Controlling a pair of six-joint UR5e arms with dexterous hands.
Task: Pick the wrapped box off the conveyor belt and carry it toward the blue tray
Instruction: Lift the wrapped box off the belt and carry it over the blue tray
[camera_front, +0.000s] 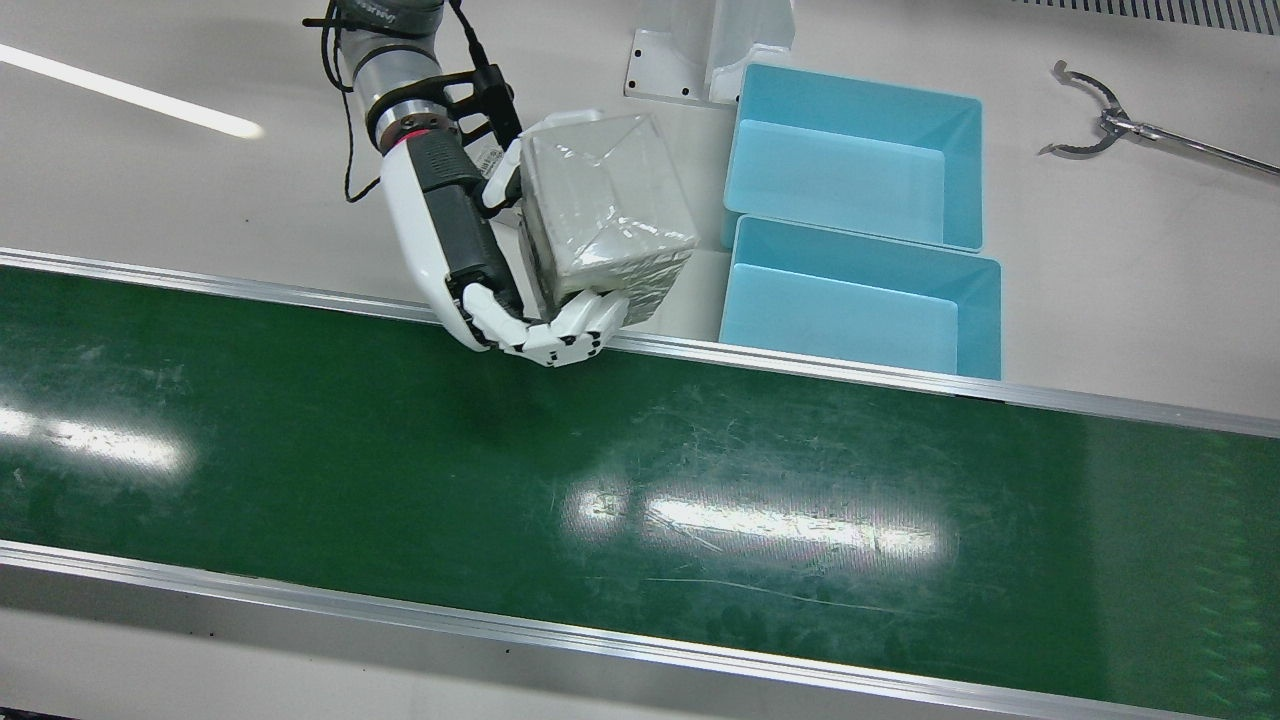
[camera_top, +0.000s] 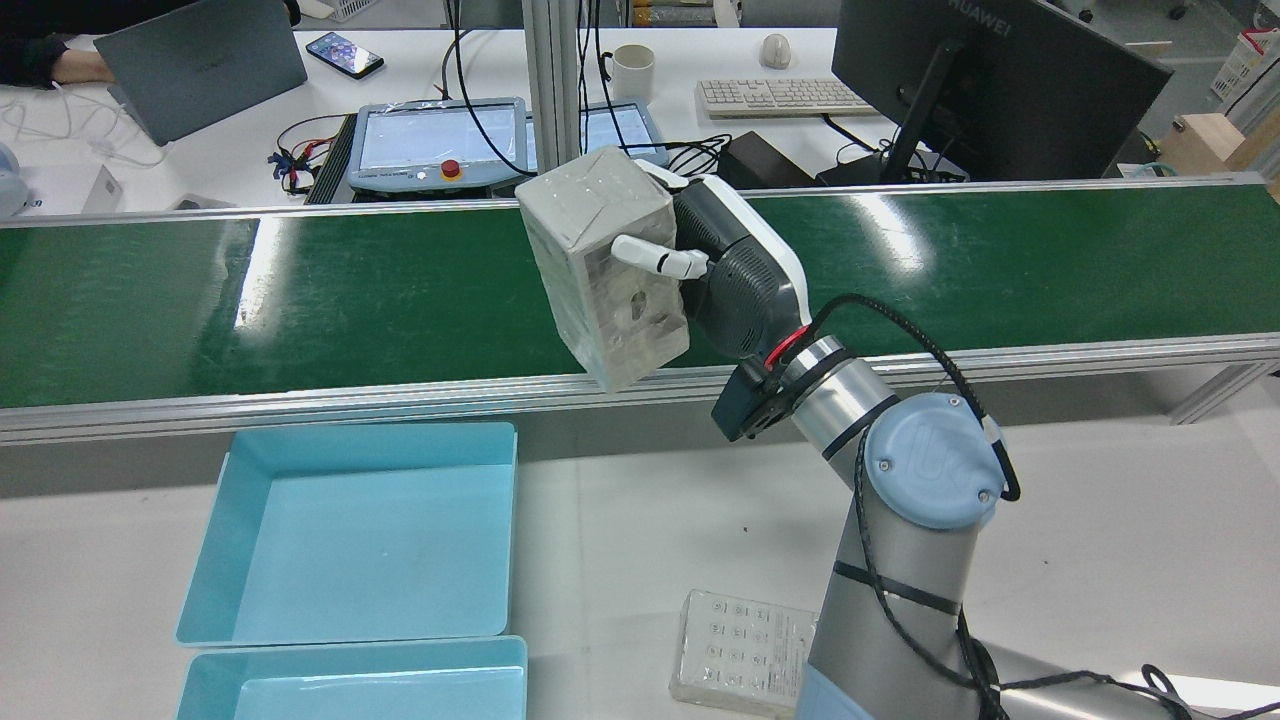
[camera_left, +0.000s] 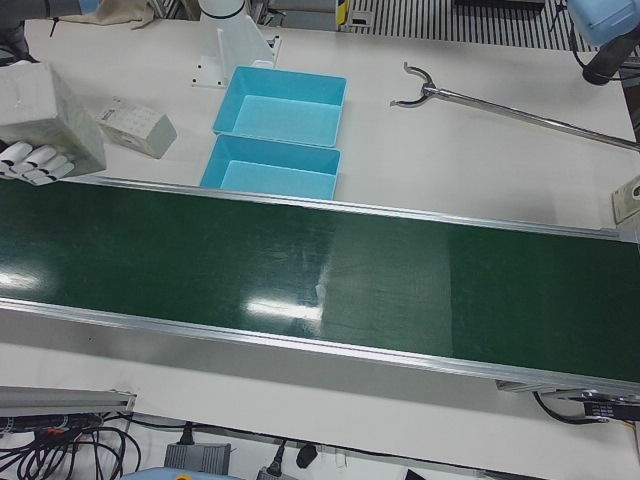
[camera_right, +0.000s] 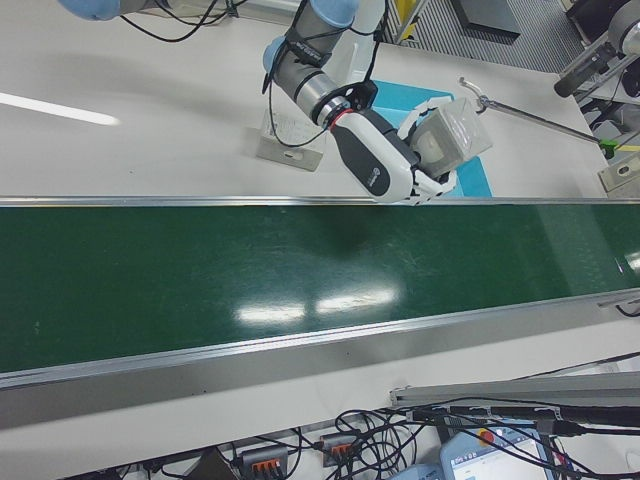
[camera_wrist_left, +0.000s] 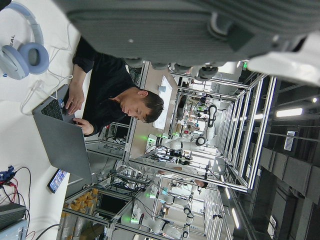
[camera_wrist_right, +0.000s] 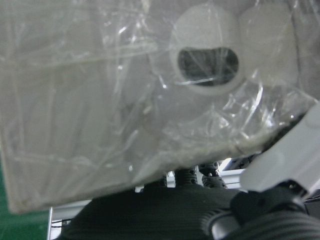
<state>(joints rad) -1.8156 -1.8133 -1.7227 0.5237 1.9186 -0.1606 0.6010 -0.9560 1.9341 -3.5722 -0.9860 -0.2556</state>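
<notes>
The wrapped box (camera_front: 605, 200), grey under clear film, is held tilted in the air by my right hand (camera_front: 470, 260), whose fingers curl under its lower end. It hangs over the belt's robot-side rail, just left of the two blue trays (camera_front: 840, 180) in the front view. The rear view shows the box (camera_top: 600, 260) in the hand (camera_top: 740, 270), above the rail and to the right of the trays (camera_top: 350, 540). The right hand view is filled by the box (camera_wrist_right: 100, 100). My left hand (camera_wrist_left: 200, 30) shows only as a dark palm edge in its own view.
The green conveyor belt (camera_front: 640, 480) carries nothing. A white box lies on the table by the right arm's base. A metal reacher tool (camera_front: 1100, 115) lies beyond the trays. Monitors and desks stand across the belt.
</notes>
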